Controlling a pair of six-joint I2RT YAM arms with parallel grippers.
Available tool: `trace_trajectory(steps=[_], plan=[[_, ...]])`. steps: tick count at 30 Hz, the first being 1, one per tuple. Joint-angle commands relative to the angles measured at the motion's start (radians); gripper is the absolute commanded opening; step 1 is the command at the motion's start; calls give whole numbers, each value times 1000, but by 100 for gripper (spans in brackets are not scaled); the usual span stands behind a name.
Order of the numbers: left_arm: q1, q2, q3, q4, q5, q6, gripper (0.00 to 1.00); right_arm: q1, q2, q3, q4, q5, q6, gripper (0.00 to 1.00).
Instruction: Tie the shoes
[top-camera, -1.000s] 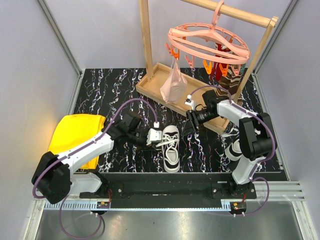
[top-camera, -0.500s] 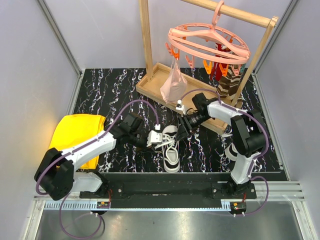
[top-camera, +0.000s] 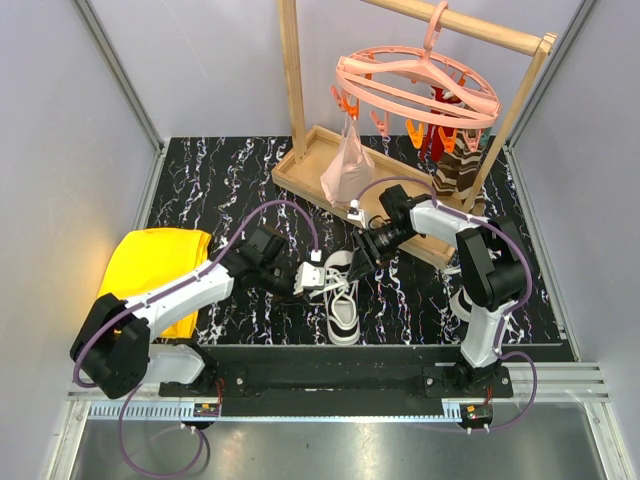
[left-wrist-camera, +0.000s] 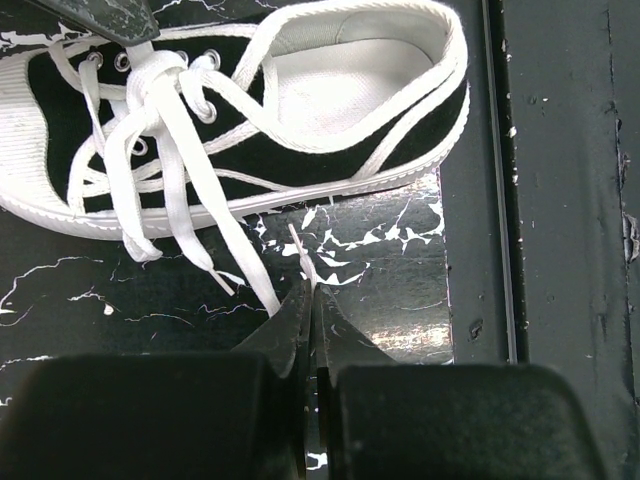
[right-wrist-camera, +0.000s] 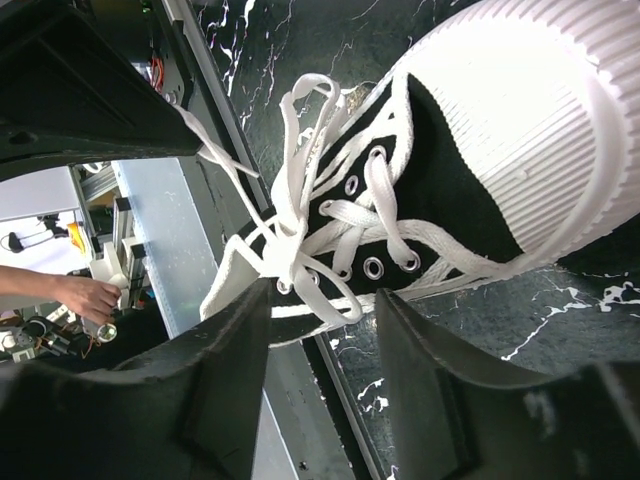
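Black stone-patterned table (top-camera: 200, 180) with white veins carries a small low-top sneaker (top-camera: 343, 310) near its front middle, heel towards the arm bases. A second sneaker (top-camera: 466, 298) lies well to the right, mostly hidden behind the right arm.

On the first sneaker's left side sits the left gripper (top-camera: 308, 276), its fingers (left-wrist-camera: 290, 325) pressed fully together. They are clamped on one long, flat white lace (left-wrist-camera: 190, 215) that runs down from the eyelet rows. The lace's thin stiff tip (left-wrist-camera: 300, 250) sticks out just past the closed jaws. In the left wrist view the sneaker lies on its sole just beyond the fingertips.

From the far right, the right gripper (top-camera: 360, 263) reaches in with its fingers (right-wrist-camera: 235, 380) apart. They straddle the crossed laces beside the tongue and grip nothing.

The sneaker's upper is black canvas edged in white. Its toe cap (right-wrist-camera: 520, 110) is ribbed white rubber, rounded and broad. Small metal eyelets (right-wrist-camera: 372, 267) ring the lace holes.
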Motion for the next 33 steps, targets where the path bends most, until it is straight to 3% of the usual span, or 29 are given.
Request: trace_trajectory(steps=[1, 5, 8, 9, 11, 15, 20, 24, 33], plan=[[5, 22, 9, 19, 10, 17, 0, 10, -9, 30, -19, -21, -28, 52], [5, 22, 9, 19, 4, 19, 0, 12, -33, 29, -35, -45, -39, 33], [11, 2, 6, 27, -12, -1, 8, 10, -47, 33, -54, -47, -52, 1], [23, -17, 4, 50, -6, -16, 11, 12, -48, 36, -60, -44, -65, 0], [59, -86, -16, 97, -1, -78, 29, 12, -62, 36, -71, -41, -75, 0], [105, -140, -37, 231, -111, -180, 46, 12, -96, 21, -78, -33, -89, 0], [137, -71, -4, 263, -105, -153, 50, 12, -140, -1, -80, -2, -109, 0], [128, 77, 70, 297, -122, -121, 53, 13, -151, -10, -85, 8, -123, 0], [86, 216, 181, 319, -53, 81, 60, 17, -139, -5, -83, 14, -125, 0]])
